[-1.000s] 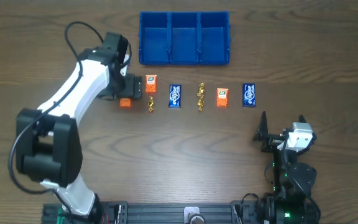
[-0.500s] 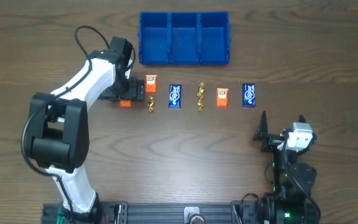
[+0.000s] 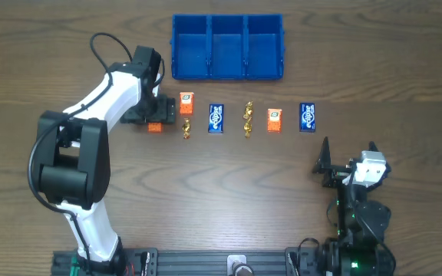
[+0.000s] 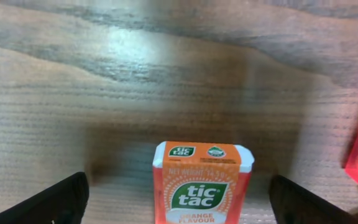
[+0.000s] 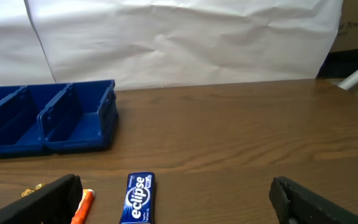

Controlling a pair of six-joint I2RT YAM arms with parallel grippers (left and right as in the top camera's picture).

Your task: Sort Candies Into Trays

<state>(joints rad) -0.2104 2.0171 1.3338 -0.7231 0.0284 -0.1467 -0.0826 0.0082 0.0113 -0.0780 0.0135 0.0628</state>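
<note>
overhead and low right wrist views share the blue tray (image 3: 227, 75).

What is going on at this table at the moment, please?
The left arm's gripper, fingers open, straddles a small orange plastic candy box on the wooden table without gripping it. The right arm's gripper rests open near its base, holding nothing. The blue three-compartment plastic tray is empty, and the other candies lie in a row before it: orange boxes, blue packs and gold-wrapped sweets.
</note>
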